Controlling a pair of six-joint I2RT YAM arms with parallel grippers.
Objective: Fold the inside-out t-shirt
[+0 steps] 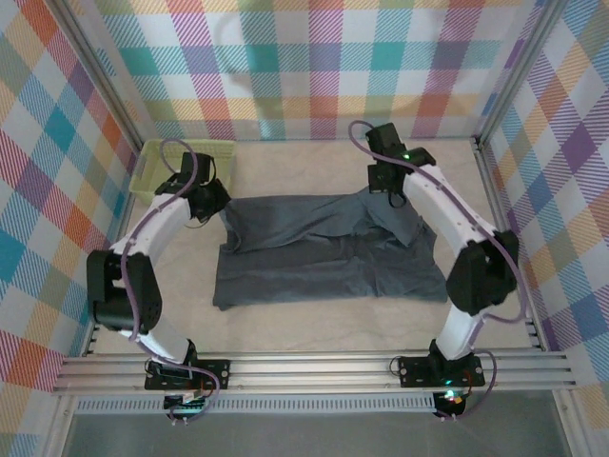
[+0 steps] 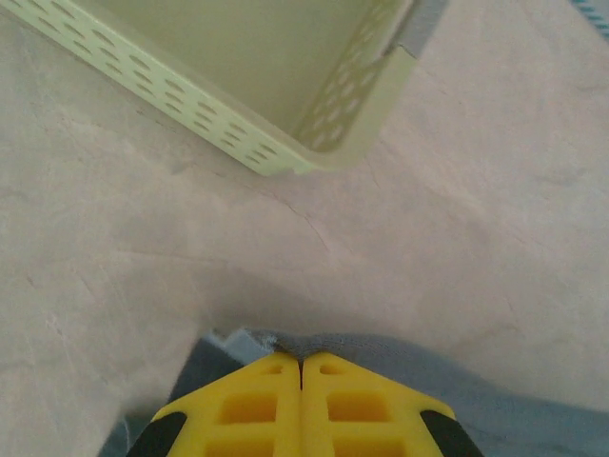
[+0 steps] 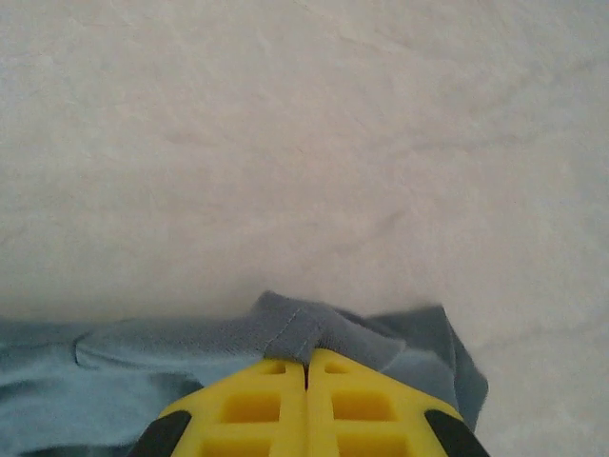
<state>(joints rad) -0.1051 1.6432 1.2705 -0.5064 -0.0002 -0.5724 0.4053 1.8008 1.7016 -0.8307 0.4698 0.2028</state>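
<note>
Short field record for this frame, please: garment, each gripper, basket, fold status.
garment: slate blue-grey t-shirt, spread wrinkled on the table
left gripper: shut, pinching the shirt's far-left edge
right gripper: shut, pinching a seamed edge at the far right
basket: pale green mesh, beyond the left gripper, apart from the shirt, visible part empty
fold status: not finished

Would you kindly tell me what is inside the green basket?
Nothing shows inside the basket: the left wrist view sees bare floor near one corner. The rest lies out of frame, and from above the left arm covers part.
</note>
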